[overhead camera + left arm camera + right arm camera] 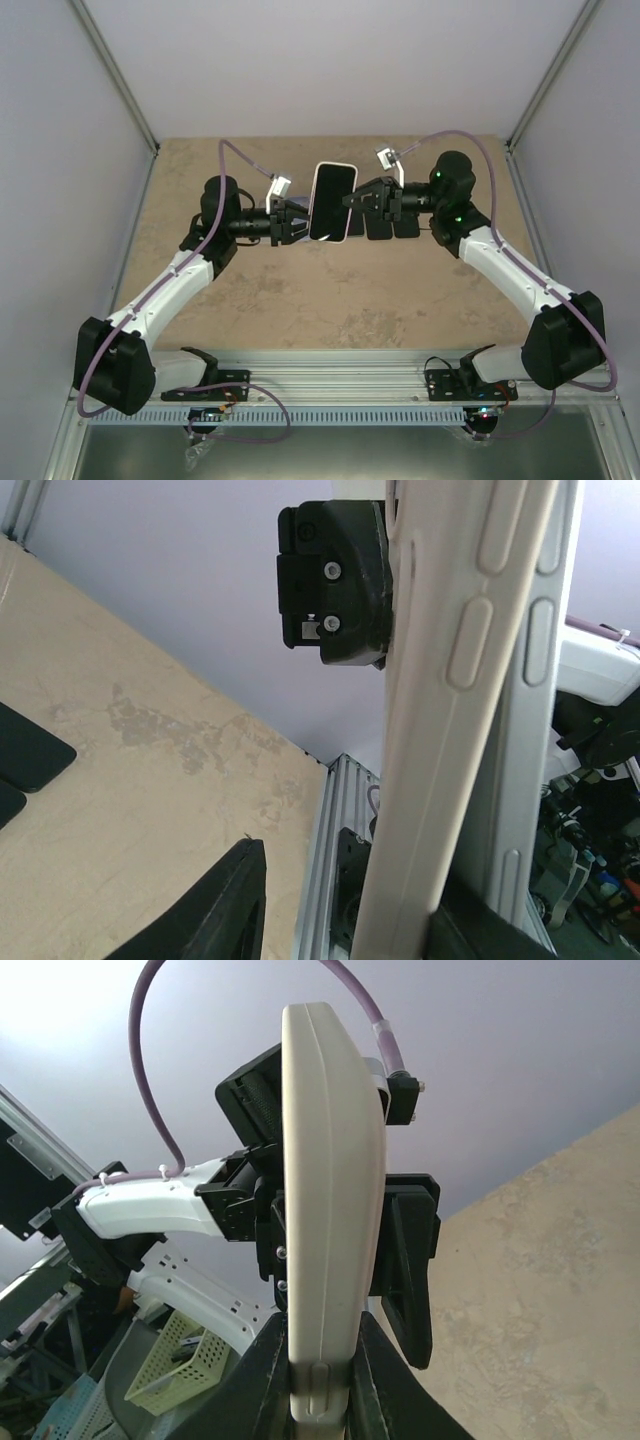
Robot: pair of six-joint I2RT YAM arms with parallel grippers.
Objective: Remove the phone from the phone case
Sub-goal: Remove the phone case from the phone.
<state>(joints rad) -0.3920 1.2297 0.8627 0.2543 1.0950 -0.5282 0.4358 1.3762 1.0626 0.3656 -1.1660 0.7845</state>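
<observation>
One phone [331, 205] sits in the phone case [330, 1210], right gripper [318, 1370] clamping it, left gripper [300, 222] parted astride.

The phone case [325, 1210] looks like smooth, matt cream plastic or silicone; the phone [330, 205] face is glossy black. The tabletop [330, 300] is matt, mottled tan, stone-like. The base rail [340, 365] is bare silvery metal.
</observation>
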